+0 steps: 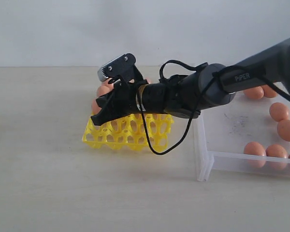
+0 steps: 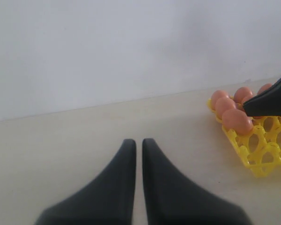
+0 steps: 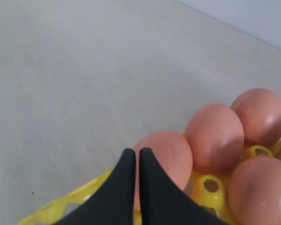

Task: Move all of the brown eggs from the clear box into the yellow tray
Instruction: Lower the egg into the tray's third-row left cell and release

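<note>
Right end effector (image 1: 96, 119) hangs low over the yellow tray (image 1: 135, 136), clenched and empty: in the right wrist view its two fingers meet with nothing between them, tips just above an egg (image 3: 171, 157). Left end effector (image 2: 136, 141) is also closed on nothing, parked over bare worktop (image 1: 48, 183), well apart from the tray.

Exterior view: tray lies at 9 o'clock of the clear box (image 1: 201, 145). Brown eggs (image 1: 104, 90) already seated crowd the tray's 10–11 o'clock side; the cells toward 5 o'clock look free. At least six more eggs (image 1: 279, 111) lie in the box, along its 3 o'clock side.

Judgement: task partly done; the step in hand is nudging the egg just placed at the tray's left edge into its cell with the closed fingers.

Notes for doing it well:
- Once the egg is settled, rise straight up, so the fingers clear the seated eggs before swinging toward 3 o'clock.
- Spread the fingers before descending into the box.
- Take one egg across its short axis, centred, with a light squeeze.
- Watch the black cable (image 1: 152, 147) looping over the tray; it could snag a peg.
</note>
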